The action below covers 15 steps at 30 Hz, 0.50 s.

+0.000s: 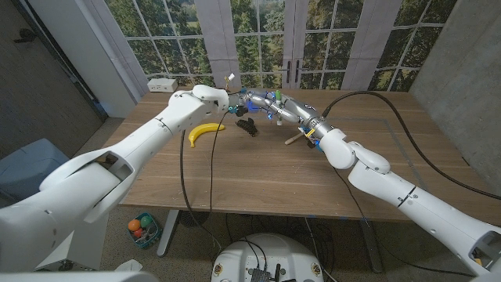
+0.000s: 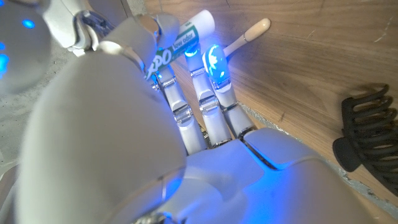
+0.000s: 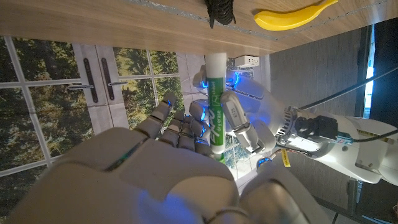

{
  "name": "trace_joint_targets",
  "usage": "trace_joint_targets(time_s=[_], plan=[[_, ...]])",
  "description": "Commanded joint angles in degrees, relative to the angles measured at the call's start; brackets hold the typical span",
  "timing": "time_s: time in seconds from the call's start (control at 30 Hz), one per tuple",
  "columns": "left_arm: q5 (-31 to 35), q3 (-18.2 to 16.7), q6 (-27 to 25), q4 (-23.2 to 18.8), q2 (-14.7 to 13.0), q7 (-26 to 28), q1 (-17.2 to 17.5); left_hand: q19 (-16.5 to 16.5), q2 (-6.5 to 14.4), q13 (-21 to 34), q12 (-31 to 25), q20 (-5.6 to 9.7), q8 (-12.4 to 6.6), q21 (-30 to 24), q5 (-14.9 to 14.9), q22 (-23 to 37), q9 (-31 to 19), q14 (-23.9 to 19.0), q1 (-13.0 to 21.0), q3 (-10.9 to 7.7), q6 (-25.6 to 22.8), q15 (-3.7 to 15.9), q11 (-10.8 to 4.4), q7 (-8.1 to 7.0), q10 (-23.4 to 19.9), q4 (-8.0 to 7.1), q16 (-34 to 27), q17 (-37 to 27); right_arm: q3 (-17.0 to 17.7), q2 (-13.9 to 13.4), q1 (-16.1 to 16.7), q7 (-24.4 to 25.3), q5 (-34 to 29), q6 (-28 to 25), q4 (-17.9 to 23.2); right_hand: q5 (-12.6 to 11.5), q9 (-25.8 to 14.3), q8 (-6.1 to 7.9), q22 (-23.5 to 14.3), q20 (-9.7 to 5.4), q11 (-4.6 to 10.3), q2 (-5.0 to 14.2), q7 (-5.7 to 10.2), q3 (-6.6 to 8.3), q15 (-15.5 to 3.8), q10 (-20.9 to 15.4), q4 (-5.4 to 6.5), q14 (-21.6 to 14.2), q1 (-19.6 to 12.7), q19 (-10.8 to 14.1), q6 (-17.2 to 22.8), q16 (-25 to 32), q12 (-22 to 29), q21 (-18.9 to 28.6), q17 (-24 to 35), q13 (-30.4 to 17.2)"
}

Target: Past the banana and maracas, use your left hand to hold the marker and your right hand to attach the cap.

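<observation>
The marker (image 3: pixel 216 106), white with a green label, is upright in the right wrist view, and in the left wrist view its flat white end (image 2: pixel 200 25) pokes past my fingers. My left hand (image 1: pixel 227 98) grips its barrel (image 2: pixel 180 43) at the table's far middle. My right hand (image 1: pixel 263 104) meets it there, and its fingers (image 3: pixel 177 127) close round the marker's other end, where a green cap (image 3: pixel 217 153) just shows. The yellow banana (image 1: pixel 205 131) lies nearer than the hands. A wooden maraca handle (image 1: pixel 297 138) lies to the right.
A black hair claw (image 1: pixel 247 125) lies on the wooden table (image 1: pixel 258 176) just below the two hands. A white power strip (image 1: pixel 163 84) sits at the far left edge. A black cable (image 1: pixel 391 117) loops over the right side. Windows stand behind the table.
</observation>
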State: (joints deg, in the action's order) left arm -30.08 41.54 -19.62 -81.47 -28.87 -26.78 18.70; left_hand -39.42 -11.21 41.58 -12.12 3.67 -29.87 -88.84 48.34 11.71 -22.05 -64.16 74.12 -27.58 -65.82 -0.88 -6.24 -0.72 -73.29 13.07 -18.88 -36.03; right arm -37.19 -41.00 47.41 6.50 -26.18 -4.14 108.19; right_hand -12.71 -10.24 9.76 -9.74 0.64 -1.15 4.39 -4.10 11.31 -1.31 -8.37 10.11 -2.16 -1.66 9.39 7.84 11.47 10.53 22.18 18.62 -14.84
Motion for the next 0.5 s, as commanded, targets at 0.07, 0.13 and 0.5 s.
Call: trace_joint_targets(time_s=[0.07,0.13,0.5], plan=[[0.20,-0.20,0.60,-1.16,-0.37,-0.01,0.56,0.11,0.80,0.12,-0.19,6.90,0.04,-0.54,0.26,0.14,0.03,-13.05,0.27,-2.60,-0.06,14.50,-1.73,0.46,-1.42,-2.88,-0.48,-11.80,-1.01,0.11,-0.52,-0.75,0.66,1.35,-1.04,-0.24,-0.14,0.43,-0.13,0.48,-0.40,4.32,-0.45,-0.19,0.40,0.02,0.02,0.16,0.66,0.19,-0.18,0.01,0.20,-0.27,0.03,0.14],[0.19,-0.24,0.47,-1.65,-0.56,0.05,0.67,0.11,0.83,0.03,-0.11,6.94,0.04,-0.50,0.26,0.06,-0.04,-12.96,0.29,-2.55,0.01,14.50,-1.74,0.45,-1.36,-2.91,-0.37,-11.76,-0.48,-0.04,-0.25,-0.31,1.30,1.72,-1.09,-0.23,-0.14,0.46,-0.12,0.80,-0.59,4.00,-0.69,-0.29,0.81,0.08,-0.11,0.10,0.74,0.30,-0.32,0.03,0.22,-0.37,-0.11,0.27],[1.93,1.62,-3.04,-3.65,-1.66,-0.22,-0.68,0.15,0.88,0.09,-0.15,6.82,0.07,-0.54,0.33,0.11,-0.07,-13.04,0.40,-2.30,0.02,14.49,-1.70,0.44,-1.36,-2.96,-0.26,-11.92,3.80,0.33,1.96,4.86,5.80,3.13,-0.83,-0.13,-0.08,0.67,-0.06,3.21,-2.28,-1.24,-2.81,-1.17,2.92,1.16,-3.80,0.30,-1.81,1.91,-1.84,-0.34,0.22,-1.38,-2.20,1.50]])
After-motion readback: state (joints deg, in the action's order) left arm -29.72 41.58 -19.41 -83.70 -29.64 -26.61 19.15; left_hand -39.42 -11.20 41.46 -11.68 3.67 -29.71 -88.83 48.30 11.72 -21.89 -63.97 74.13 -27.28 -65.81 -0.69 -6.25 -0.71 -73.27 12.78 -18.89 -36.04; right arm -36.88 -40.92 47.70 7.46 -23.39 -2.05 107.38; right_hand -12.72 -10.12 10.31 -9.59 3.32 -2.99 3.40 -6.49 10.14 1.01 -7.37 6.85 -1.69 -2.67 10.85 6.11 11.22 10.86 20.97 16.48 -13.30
